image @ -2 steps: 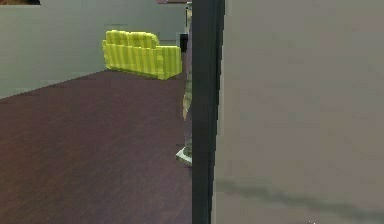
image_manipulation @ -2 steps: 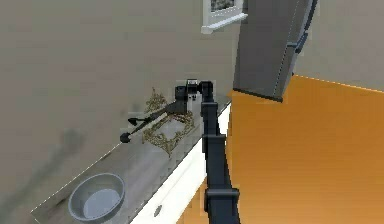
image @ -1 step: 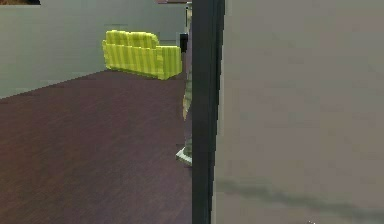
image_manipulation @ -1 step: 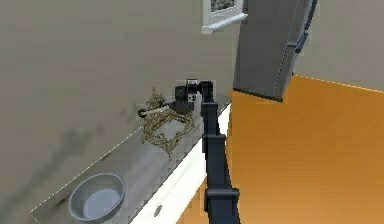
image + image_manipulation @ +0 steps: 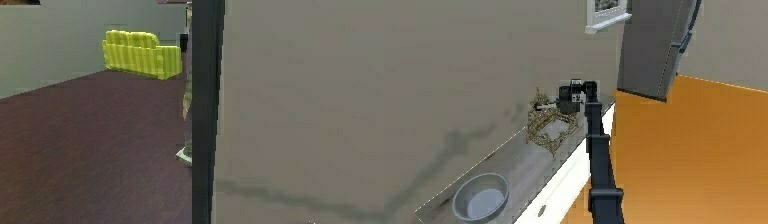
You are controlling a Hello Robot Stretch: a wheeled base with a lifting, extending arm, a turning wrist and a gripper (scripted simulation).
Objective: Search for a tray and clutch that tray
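Ahead, a bright yellow soft sofa [image 5: 140, 52] stands by the far wall across the dark brown floor [image 5: 90, 140].

To the side, the gripper [image 5: 559, 99] is close to a thin brown wiry frame [image 5: 549, 128], maybe the tray, on the grey worktop [image 5: 512, 168]. I cannot tell if the gripper holds anything.

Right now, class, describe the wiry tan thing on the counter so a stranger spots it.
Find the grey counter along the wall. Past the round grey bowl, by the arm's far end, sits the wiry tan thing: thin open bars, unlike the smooth bowl.
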